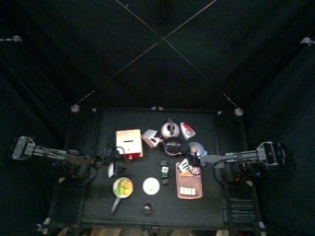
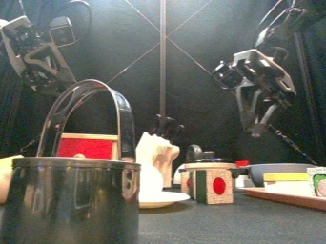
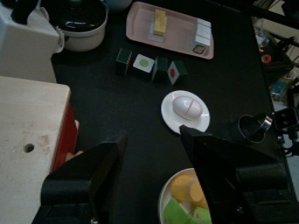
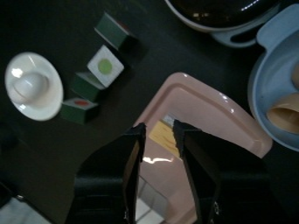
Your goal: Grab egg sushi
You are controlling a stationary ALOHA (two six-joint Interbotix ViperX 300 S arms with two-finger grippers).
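Observation:
The egg sushi (image 4: 162, 140) is a small yellow block lying on a pink tray (image 4: 216, 109), near the tray's corner. My right gripper (image 4: 160, 131) hangs open well above the tray, and the sushi shows in the gap between its jaws. In the front view this gripper (image 2: 257, 124) sits high over the table's right side. The left wrist view shows the same sushi (image 3: 158, 24) on the tray (image 3: 176, 35), far from my left gripper (image 3: 158, 166), which is open and holds nothing.
A white plate with a white egg (image 4: 33, 83) and small green and red dice blocks (image 4: 107, 63) lie beside the tray. A frying pan of food sits near the left gripper. A black pot (image 2: 76, 195) stands at the table's front.

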